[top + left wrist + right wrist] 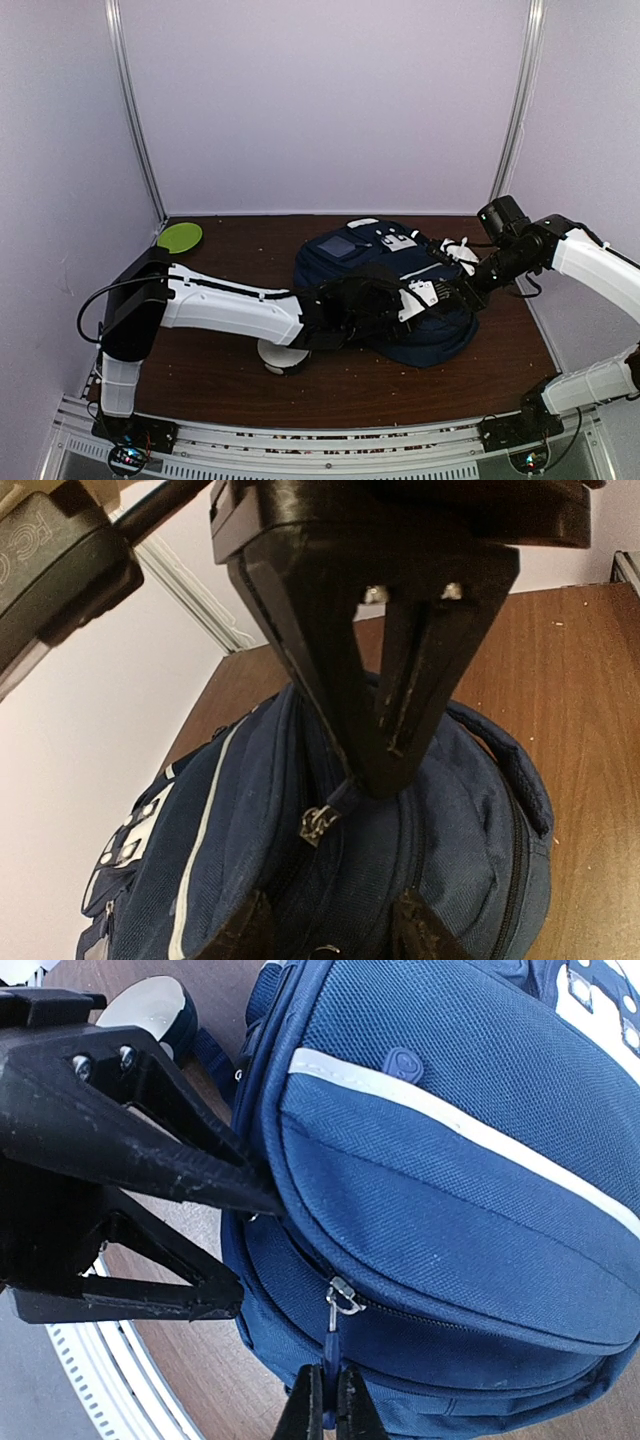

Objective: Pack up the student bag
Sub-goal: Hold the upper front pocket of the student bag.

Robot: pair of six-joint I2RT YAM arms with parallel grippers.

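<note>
Backpack (340, 262) is lying on the brown table (220, 380), right of the middle. The right gripper (328, 1388) is pinching the zipper pull (329, 1345) tight. The left gripper (332, 925) is holding its fingers partly apart against the backpack's side.

- Soft, even overhead light; the top view is slightly grainy, its pale walls tinted violet
- The dark desk (200, 380) shows only faint shadows
- The right gripper (385, 775) looms near the left wrist lens, black, its detail lost
- The student bag (450, 1160) weave is sharp; the zip pull (342, 1300) glints
</note>
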